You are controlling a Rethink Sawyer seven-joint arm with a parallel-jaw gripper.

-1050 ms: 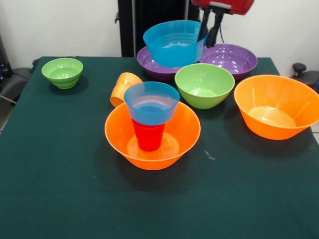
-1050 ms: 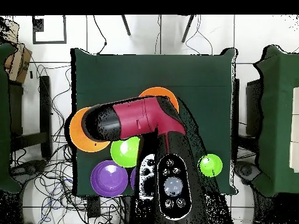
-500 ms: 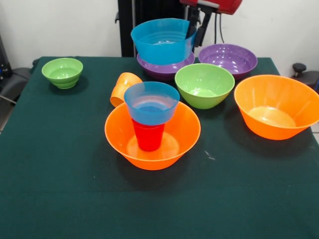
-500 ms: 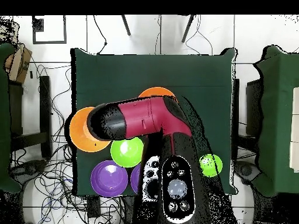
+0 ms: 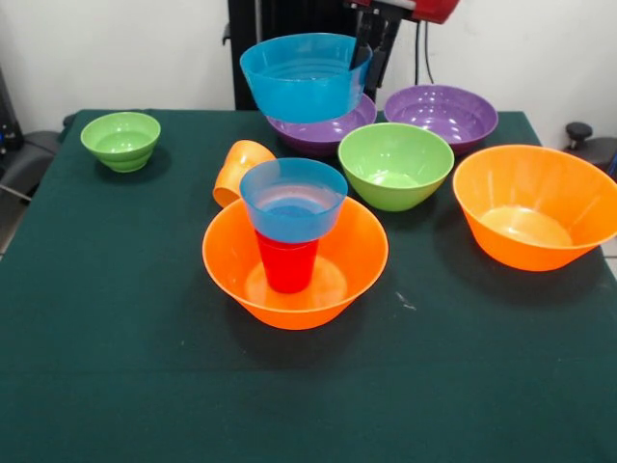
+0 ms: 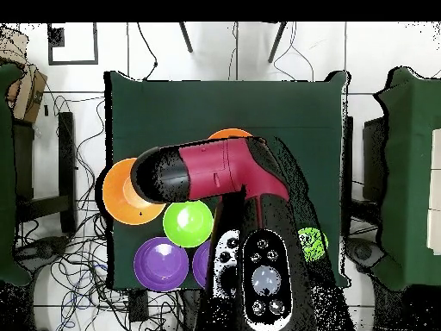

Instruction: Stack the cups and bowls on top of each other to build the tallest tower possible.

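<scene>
From the front, the gripper (image 5: 366, 60) grasps the right rim of a blue bowl (image 5: 304, 77), lifted above the far purple bowl (image 5: 328, 127). Nearer stands the tower (image 5: 294, 253) (orange base, red cup, blue bowl). Overhead, the arm (image 6: 215, 172) hides most of it.

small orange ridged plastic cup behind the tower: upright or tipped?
Tipped. The small orange ridged plastic cup lies on its side on the green cloth, its open mouth facing up-right, just behind the large orange base bowl.
</scene>
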